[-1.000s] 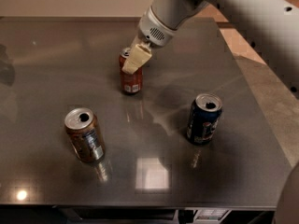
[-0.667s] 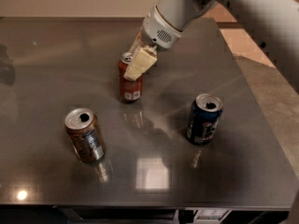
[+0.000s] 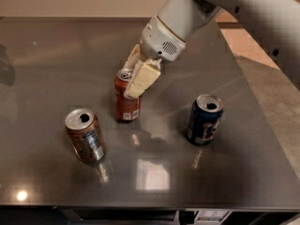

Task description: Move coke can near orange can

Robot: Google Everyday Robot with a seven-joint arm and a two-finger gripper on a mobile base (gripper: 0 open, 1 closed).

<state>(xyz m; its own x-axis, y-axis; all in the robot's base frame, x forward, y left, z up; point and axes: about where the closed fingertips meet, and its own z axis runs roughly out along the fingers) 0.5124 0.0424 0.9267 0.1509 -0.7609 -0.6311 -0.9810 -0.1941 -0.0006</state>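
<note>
The red coke can [image 3: 126, 106] stands upright near the middle of the dark table, with a white label patch near its base. My gripper [image 3: 132, 81] comes in from the upper right and is shut on the can's upper part, one cream finger [image 3: 142, 78] in front of it. The brownish-orange can [image 3: 85, 135] with a silver top and a white-grey label panel stands to the front left of the coke can, a short gap apart.
A dark blue can [image 3: 205, 119] stands upright to the right of the coke can. The dark reflective table [image 3: 150, 182] ends at its front edge near the bottom and at its right edge, with floor beyond.
My gripper has moved toward the front left with the coke can in it, bringing the can closer to the orange can. The other two cans have not moved.
</note>
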